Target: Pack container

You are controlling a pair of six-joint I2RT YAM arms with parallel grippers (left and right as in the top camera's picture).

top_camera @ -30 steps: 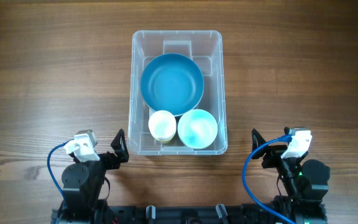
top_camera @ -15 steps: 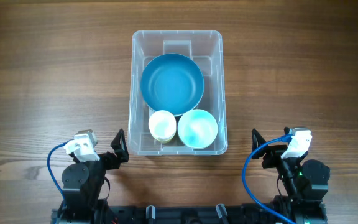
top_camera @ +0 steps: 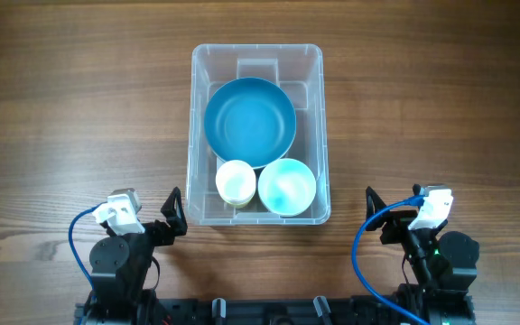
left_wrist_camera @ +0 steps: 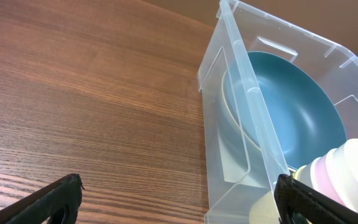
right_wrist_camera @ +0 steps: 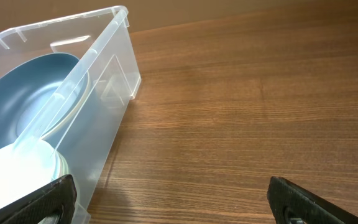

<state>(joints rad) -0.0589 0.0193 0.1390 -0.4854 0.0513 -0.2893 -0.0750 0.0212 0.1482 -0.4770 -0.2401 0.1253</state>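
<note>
The clear plastic container (top_camera: 319,135) stands mid-table. Inside it lie a large blue bowl (top_camera: 250,121), a small cream cup stack (top_camera: 236,181) and a light teal bowl (top_camera: 287,185). My left gripper (top_camera: 174,212) is open and empty at the front left, just off the container's front left corner. My right gripper (top_camera: 373,212) is open and empty at the front right. In the left wrist view the container wall (left_wrist_camera: 253,106) and blue bowl (left_wrist_camera: 291,106) show on the right, between open fingers (left_wrist_camera: 179,202). In the right wrist view the container (right_wrist_camera: 98,74) is at left, fingers (right_wrist_camera: 173,199) open.
Bare wooden table (top_camera: 79,108) surrounds the container on all sides. Blue cables (top_camera: 364,248) loop by each arm base at the front edge.
</note>
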